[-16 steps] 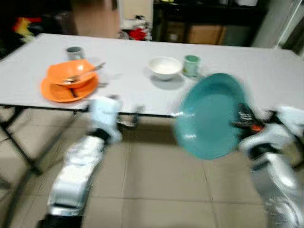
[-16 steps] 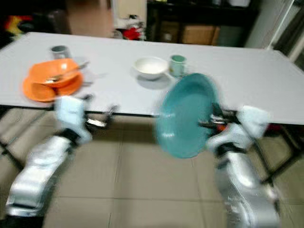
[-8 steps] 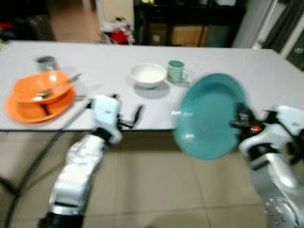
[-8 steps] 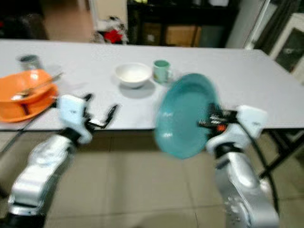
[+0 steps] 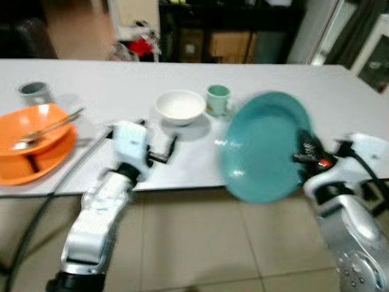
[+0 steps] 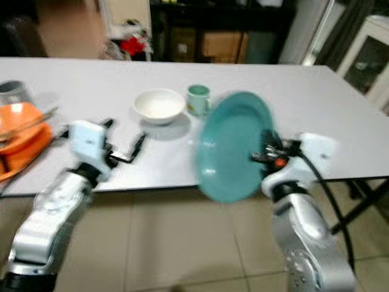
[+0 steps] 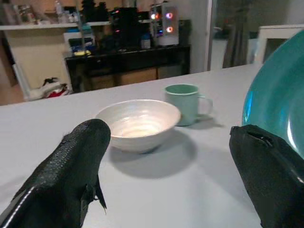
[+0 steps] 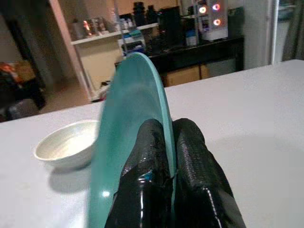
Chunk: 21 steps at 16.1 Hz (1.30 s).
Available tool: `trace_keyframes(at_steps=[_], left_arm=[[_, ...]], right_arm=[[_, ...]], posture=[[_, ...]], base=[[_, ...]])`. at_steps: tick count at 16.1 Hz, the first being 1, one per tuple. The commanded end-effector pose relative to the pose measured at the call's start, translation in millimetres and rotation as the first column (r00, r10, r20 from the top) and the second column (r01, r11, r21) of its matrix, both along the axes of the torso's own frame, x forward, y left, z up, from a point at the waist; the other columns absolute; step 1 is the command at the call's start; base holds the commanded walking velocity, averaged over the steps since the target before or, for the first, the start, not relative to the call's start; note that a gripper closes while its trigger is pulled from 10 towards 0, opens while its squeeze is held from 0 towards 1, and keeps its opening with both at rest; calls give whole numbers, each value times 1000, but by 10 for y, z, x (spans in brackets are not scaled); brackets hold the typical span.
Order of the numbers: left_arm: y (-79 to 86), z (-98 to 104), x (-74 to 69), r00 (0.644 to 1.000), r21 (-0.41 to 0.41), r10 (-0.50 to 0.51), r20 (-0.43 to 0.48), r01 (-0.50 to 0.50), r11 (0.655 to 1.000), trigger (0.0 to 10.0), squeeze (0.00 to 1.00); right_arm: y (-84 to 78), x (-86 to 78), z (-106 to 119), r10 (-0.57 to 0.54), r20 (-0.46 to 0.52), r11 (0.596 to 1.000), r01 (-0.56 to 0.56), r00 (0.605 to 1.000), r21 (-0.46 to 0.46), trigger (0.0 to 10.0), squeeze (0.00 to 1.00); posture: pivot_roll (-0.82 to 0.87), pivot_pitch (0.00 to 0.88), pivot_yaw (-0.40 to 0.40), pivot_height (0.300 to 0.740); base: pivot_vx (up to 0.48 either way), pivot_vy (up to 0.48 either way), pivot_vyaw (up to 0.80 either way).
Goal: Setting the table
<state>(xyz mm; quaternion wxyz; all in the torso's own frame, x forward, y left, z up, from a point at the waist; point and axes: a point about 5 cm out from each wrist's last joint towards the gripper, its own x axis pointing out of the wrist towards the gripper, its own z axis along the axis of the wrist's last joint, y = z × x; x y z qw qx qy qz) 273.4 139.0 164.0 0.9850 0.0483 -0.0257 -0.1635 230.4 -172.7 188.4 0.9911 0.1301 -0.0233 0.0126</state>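
A teal plate (image 5: 265, 146) stands nearly on edge at the table's near edge, pinched at its rim by my right gripper (image 5: 306, 150), which is shut on it; the rim sits between the black fingers (image 8: 190, 161). My left gripper (image 5: 164, 149) is open over the white table (image 5: 121, 85), empty, its fingers (image 7: 71, 166) pointing at a white bowl (image 5: 180, 106). A green mug (image 5: 217, 100) stands just right of the bowl. At the far left an orange bowl (image 5: 30, 121) with a spoon sits on an orange plate (image 5: 33, 164).
A grey cup (image 5: 33, 92) stands behind the orange dishes. A dark cable (image 5: 36, 213) runs from my left gripper down along the left arm. Beige tiled floor (image 5: 194, 243) lies below. Dark shelves (image 5: 219, 30) stand behind the table.
The camera has moved closer and to the right, so the table's things shifted left. Both arms now reach over the table edge, the plate still held in the right gripper.
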Motion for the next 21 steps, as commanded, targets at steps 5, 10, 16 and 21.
trace_keyframes(at_steps=[5, 10, 16, 21], left_arm=[[-98, 7, -9, 999, -2, -33, 3, 33, 999, 10000, 0], [-98, 9, -10, 999, 0, -34, 4, 34, 999, 10000, 0], [-112, 8, -13, 999, 0, -39, 4, 39, 999, 10000, 0], [-60, 14, -9, 999, 21, -45, 1, 45, 999, 10000, 0]], right_arm=[[-78, -20, 82, -34, 44, 999, 34, 998, -6, 10000, 0], [-72, -13, 88, -28, 49, 1000, 28, 998, 0, 10000, 0], [-74, -14, 91, -27, 50, 1000, 27, 998, 3, 10000, 0], [-68, -27, 112, -31, 69, 999, 29, 997, 39, 10000, 0]], posture=[[-21, 0, -37, 740], [-18, 0, -38, 740], [-20, 0, -37, 740], [-21, 0, -21, 740]], base=[[344, 0, 0], [344, 0, 0], [336, 0, 0], [0, 0, 0]])
